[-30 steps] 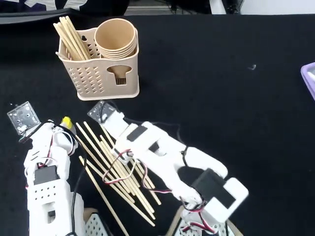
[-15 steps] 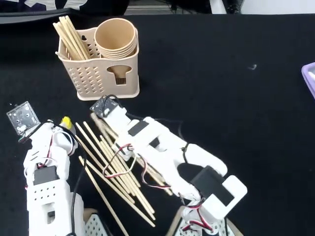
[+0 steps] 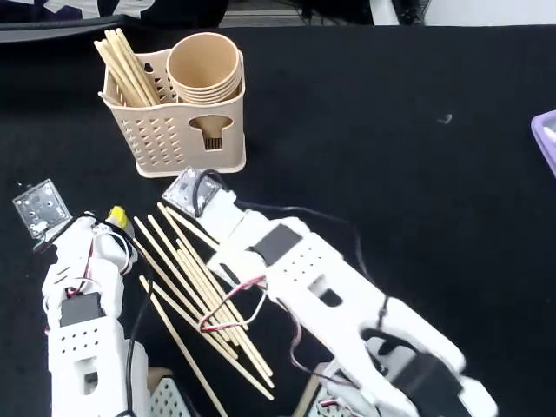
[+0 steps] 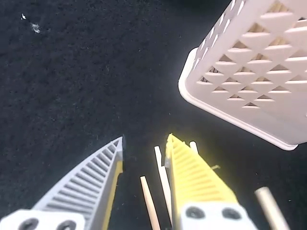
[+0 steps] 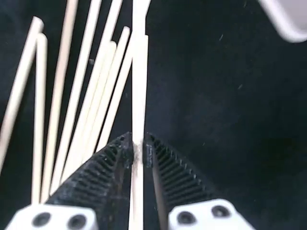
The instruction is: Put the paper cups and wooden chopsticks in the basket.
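The beige basket (image 3: 178, 130) stands at the back left, with several wooden chopsticks (image 3: 126, 69) in one compartment and stacked paper cups (image 3: 205, 68) in the other. More loose chopsticks (image 3: 201, 291) lie fanned on the black table between the two arms. My right gripper (image 5: 138, 147) is shut on one chopstick (image 5: 139, 72) that points away from it, just above the pile. The right arm (image 3: 295, 269) stretches over the pile toward the basket. My left gripper (image 4: 144, 143) is open low over the table, chopstick ends (image 4: 160, 170) between its fingers, the basket (image 4: 249, 86) just ahead.
A purple object (image 3: 546, 139) sits at the right edge of the table. A corner of the basket (image 5: 288, 19) shows beyond the right gripper. The black table (image 3: 391, 130) runs right of the basket.
The right arm has lifted, its wrist a little nearer the basket's base. The left arm has kept still.
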